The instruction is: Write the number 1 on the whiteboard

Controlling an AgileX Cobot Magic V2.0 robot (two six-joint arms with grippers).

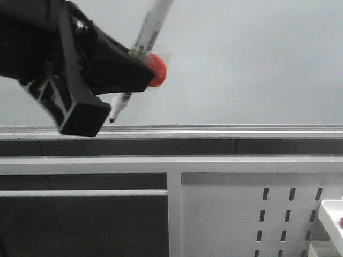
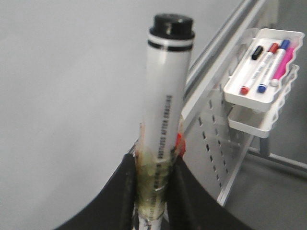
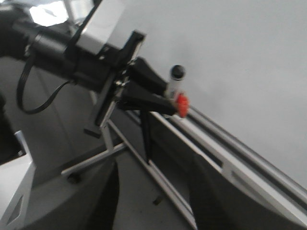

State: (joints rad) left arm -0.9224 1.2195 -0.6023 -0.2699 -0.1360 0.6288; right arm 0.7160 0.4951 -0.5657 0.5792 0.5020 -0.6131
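Note:
The whiteboard [image 1: 241, 59] is a pale grey glossy panel with a silver strip [image 1: 214, 130] along its lower edge. No black stroke of the number 1 shows on it in any view. My left gripper [image 1: 115, 72] is shut on a white marker pen [image 1: 151, 24] with a red blob [image 1: 158, 70]. The pen's black tip [image 1: 112, 120] points down, near the board's lower edge. In the left wrist view the pen [image 2: 165, 96] stands between the black fingers [image 2: 132, 191]. My right gripper [image 3: 153, 191] is open and empty, away from the board [image 3: 240, 57], looking at the left arm [image 3: 96, 67].
A white metal panel with slots [image 1: 241, 214] stands below the board. A white tray [image 2: 264, 72] with several markers hangs on it at the right, its corner also in the front view [image 1: 332, 214]. Frame bars [image 1: 86, 193] run under the board.

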